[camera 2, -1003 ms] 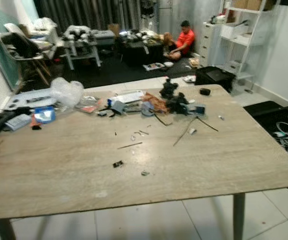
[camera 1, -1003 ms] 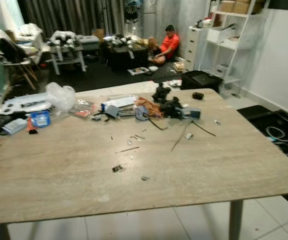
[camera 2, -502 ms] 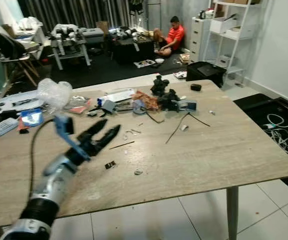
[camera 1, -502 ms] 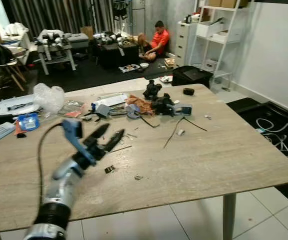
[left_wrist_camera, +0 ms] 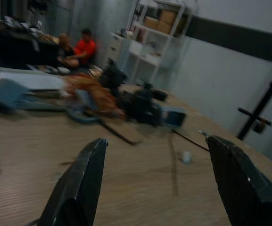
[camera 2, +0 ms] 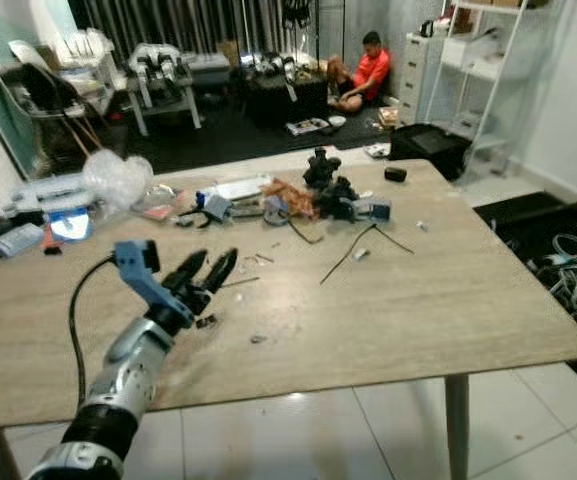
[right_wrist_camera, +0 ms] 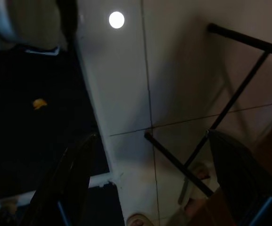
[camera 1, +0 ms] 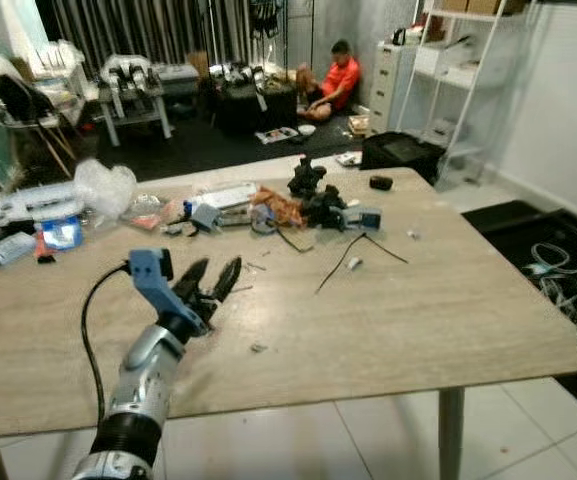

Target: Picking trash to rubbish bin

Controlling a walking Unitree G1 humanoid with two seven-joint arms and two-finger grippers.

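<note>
Since half a second ago the left gripper has stayed up over the table, and its fingers have moved a little closer together, but they are still spread apart with nothing between them. A second ago the arm was not over the table at all. The whole room looks shifted too, because the robot's head moved.

The left gripper's two black fingers reach out well above the wood, near the front left part of the table. A blue block sits on the wrist behind them, and a black cable loops from it down along the silver arm.

Little bits of trash lie close by. One small scrap sits on the wood just to the right of the gripper, apart from it. A thin dark stick lies farther off toward the middle, with a small white bit beside it. At the far side of the table there is a messy pile with orange, black and blue things in it. A crumpled clear plastic bag sits at the far left. I cannot see a rubbish bin.

The right gripper hangs low beside the table and looks down at the pale floor tiles. Its fingers are wide apart and hold nothing.

A person in an orange shirt sits on the floor at the back of the room, next to white shelves.
</note>
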